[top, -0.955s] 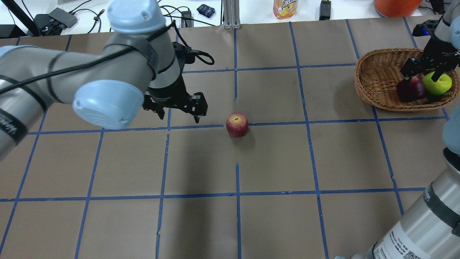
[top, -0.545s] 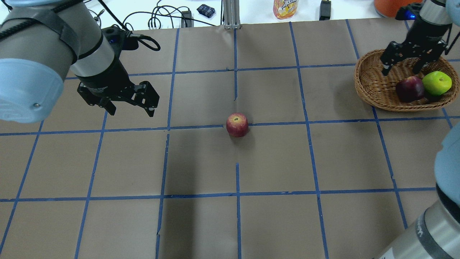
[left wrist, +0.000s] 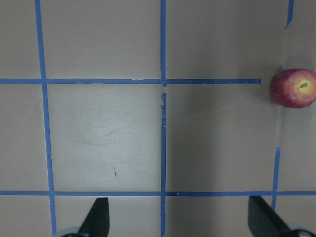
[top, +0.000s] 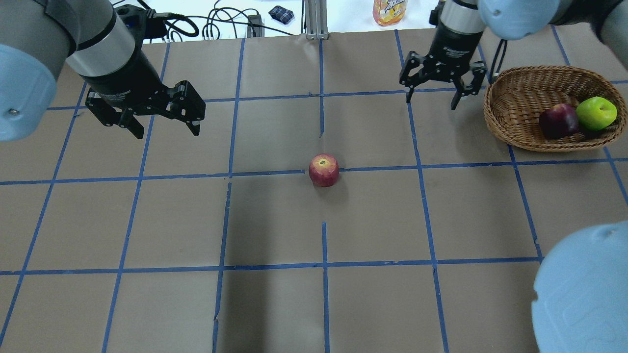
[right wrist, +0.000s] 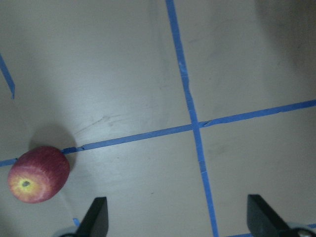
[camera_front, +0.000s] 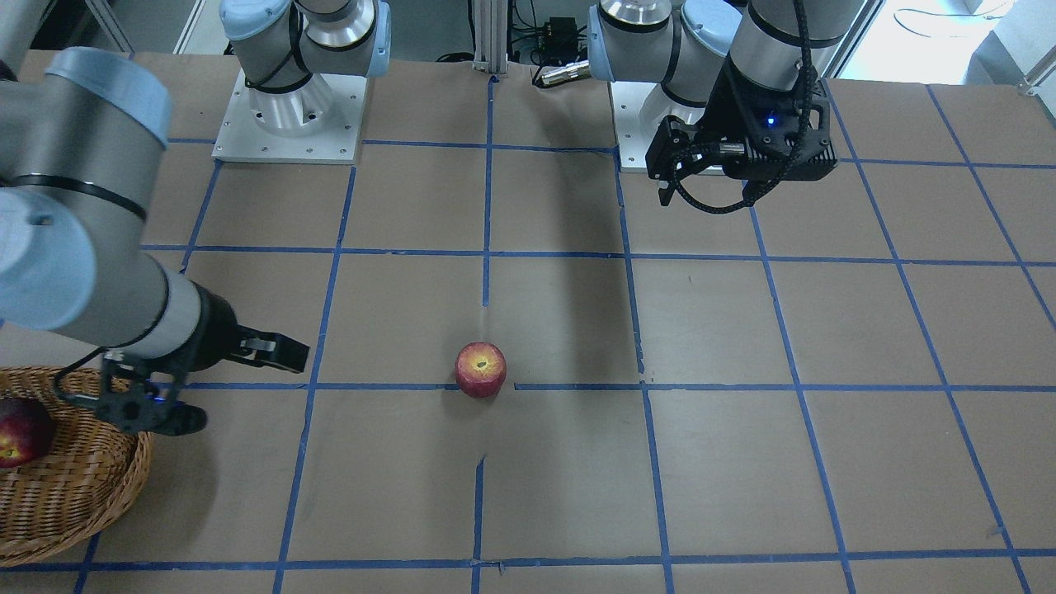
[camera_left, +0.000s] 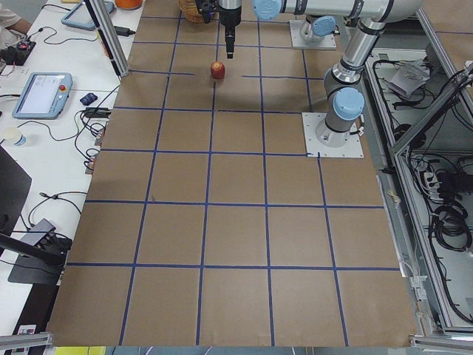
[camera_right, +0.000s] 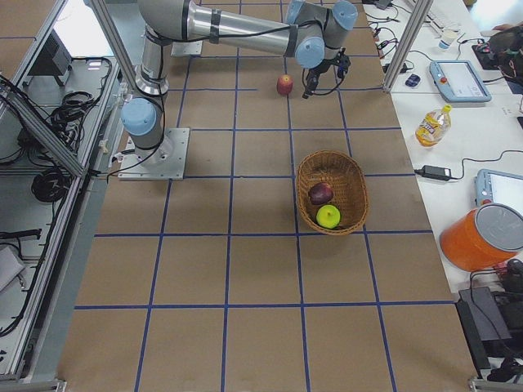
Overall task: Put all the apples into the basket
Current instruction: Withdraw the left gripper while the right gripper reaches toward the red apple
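The red apple with a yellow stem patch [top: 324, 170] lies alone on the brown table near its middle; it also shows in the front view [camera_front: 481, 369] and both wrist views [left wrist: 294, 88] [right wrist: 38, 174]. The wicker basket [top: 520, 132] stands at the far right and holds the maroon apple [top: 559, 121] and the green apple [top: 596, 113]. My left gripper [top: 167, 131] is open and empty, raised well left of the red apple. My right gripper [top: 431, 102] is open and empty, just left of the basket and beyond the red apple.
A juice bottle [top: 390, 11], cables and small devices lie on the white bench past the table's far edge. An orange bucket [camera_right: 478, 237] stands off the table on the right. Blue tape lines grid the brown table surface [top: 373, 220].
My right gripper has risen out of the basket and moved left, past its rim. My left gripper has drawn back to the left, away from the red apple. The apples have not moved.
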You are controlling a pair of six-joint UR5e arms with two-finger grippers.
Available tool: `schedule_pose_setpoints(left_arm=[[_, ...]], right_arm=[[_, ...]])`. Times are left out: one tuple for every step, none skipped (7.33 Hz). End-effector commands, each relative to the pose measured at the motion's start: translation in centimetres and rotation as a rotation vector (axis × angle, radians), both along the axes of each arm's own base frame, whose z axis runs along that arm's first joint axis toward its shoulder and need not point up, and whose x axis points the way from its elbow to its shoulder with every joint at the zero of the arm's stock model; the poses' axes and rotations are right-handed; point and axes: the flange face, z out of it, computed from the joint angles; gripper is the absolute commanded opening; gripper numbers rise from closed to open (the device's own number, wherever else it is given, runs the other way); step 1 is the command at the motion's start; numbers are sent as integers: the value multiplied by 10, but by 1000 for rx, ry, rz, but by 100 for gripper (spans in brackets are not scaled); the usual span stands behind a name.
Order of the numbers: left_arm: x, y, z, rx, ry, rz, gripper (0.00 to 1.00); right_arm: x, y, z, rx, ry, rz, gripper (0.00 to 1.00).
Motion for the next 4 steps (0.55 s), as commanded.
schedule_pose_setpoints(left_arm=[[-1,-1,5,-24,8,-23,100],[-1,-2,6,-36,11,-25,100],[-1,1,5,-36,11,-25,100],[-1,1,4,-35,11,-27,100]], right_arm=[[96,14,-32,-41,33,-48,100],[130,24,-46,-32,44,-50,100],[155,33,-69,5,66,-61,100],[165,33,-93,38,81,-56,100]])
